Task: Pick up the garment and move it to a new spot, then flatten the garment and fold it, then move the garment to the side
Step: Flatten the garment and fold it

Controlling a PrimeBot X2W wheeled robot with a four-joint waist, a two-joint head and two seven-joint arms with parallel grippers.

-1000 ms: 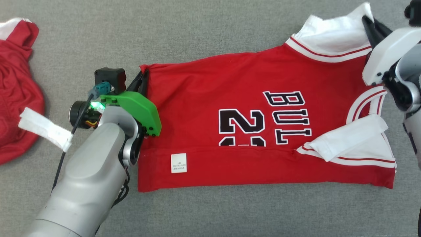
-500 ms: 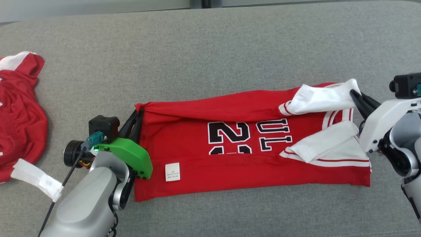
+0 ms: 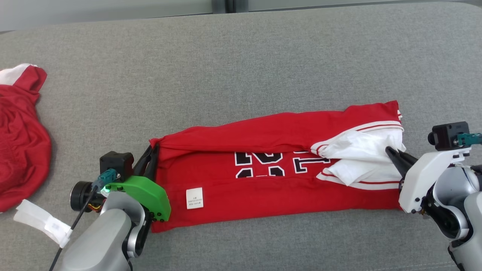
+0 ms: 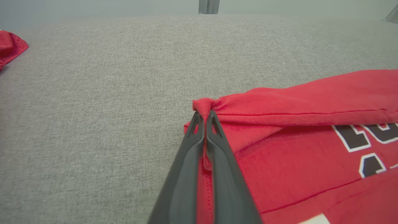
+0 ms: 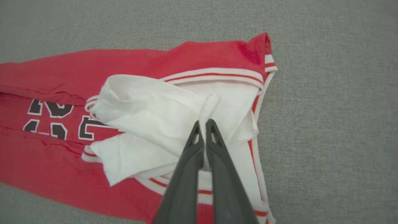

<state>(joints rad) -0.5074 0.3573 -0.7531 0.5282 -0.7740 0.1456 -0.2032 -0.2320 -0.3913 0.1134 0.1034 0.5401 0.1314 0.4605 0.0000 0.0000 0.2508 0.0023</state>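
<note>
The garment [image 3: 263,180] is a red jersey with black-and-white lettering and white sleeves, lying lengthwise on the grey surface with its far long edge folded toward me over the print. My left gripper [image 3: 152,148] is shut on the red hem corner [image 4: 203,107] at the garment's left end. My right gripper [image 3: 389,150] is shut on a pinch of white sleeve fabric [image 5: 210,102] at the garment's right end. A white label [image 3: 194,198] shows on the near red band.
A second red garment [image 3: 19,135] lies crumpled at the far left, with a white tag strip [image 3: 41,222] near it. The grey cushion [image 3: 241,56] stretches bare behind the jersey to its back edge.
Both grippers have drawn the jersey's far edge toward me, so it now covers the top of the lettering. The camera view has also shifted, showing more of the surface behind.
</note>
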